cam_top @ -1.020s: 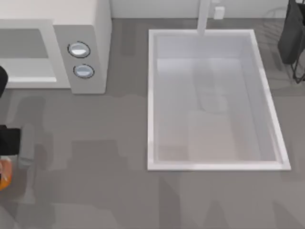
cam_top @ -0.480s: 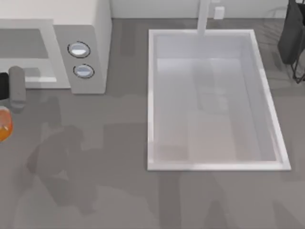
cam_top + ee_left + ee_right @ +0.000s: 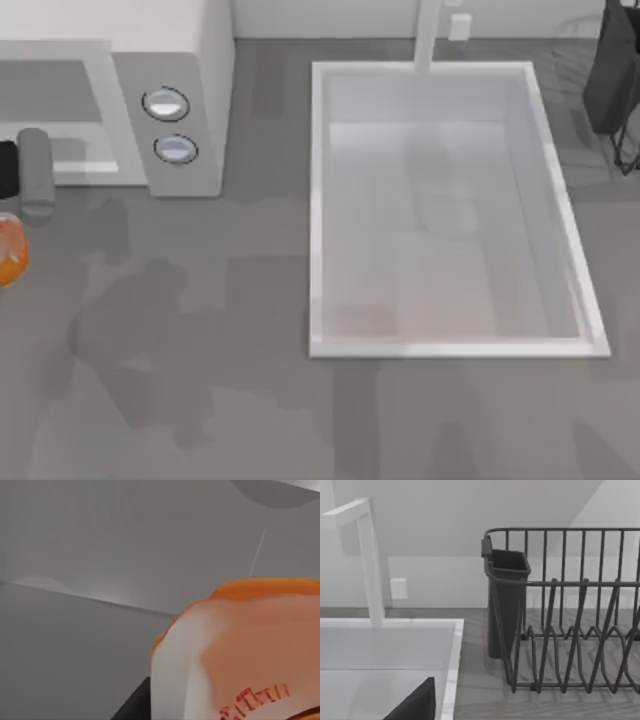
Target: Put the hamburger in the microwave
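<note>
Two round silver-blue knobs (image 3: pixel 166 104) sit on the side panel of the boxy off-white microwave (image 3: pixel 190 50) at the surface's (image 3: pixel 250 400) far left. Just before its grey cavity, at the top view's left edge, the left pincer (image 3: pixel 15 200) carries the glossy orange hamburger (image 3: pixel 10 250); whether it is clenched I cannot tell. Right of them lies a rectangular white sink (image 3: pixel 320 200) with a faucet (image 3: pixel 367 555), beside a dark wire dish rack (image 3: pixel 570 620). The surface is matte grey.

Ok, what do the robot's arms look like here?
The left arm, at the top view's left edge, is a smooth grey rounded cylinder joined to a black block. The right tool shows as a plain black wedge. No cables or markings visible.
</note>
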Tool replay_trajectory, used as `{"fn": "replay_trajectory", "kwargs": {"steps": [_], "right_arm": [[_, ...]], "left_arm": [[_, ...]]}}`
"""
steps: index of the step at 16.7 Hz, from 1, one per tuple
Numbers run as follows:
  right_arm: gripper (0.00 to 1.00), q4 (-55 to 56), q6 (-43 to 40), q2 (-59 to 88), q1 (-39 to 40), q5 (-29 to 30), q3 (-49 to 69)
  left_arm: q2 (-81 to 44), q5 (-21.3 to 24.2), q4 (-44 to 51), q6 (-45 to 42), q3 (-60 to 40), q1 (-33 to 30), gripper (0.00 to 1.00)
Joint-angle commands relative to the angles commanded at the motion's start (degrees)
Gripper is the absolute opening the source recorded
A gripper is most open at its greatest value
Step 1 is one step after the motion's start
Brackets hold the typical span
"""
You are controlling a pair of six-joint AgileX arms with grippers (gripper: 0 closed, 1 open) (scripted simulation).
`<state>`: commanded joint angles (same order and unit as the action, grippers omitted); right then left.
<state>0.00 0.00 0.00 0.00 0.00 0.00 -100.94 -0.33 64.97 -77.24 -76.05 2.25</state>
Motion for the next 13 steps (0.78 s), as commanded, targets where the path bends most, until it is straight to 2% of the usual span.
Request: {"fn": "replay_trajectory", "kwargs": {"steps": [3, 6, 9, 13], "right_arm": [[1.0, 0.0, 0.0, 0.0, 0.0, 0.0, 0.0], [1.0, 0.0, 0.0, 0.0, 0.0, 0.0, 0.0], [1.0, 0.0, 0.0, 0.0, 0.0, 0.0, 0.0], [1.0, 0.0, 0.0, 0.0, 0.0, 0.0, 0.0]], "left_arm": [[-1.0, 0.7, -4.9, 5.3, 1.3, -0.2, 0.0], [-3.2, 1.9, -14.8, 15.4, 3.2, -0.2, 0.0], [-6.0, 3.2, -29.1, 27.8, 5.3, 0.2, 0.0], [-8.8, 5.4, -53.7, 43.7, 8.4, 1.0, 0.0]]}}
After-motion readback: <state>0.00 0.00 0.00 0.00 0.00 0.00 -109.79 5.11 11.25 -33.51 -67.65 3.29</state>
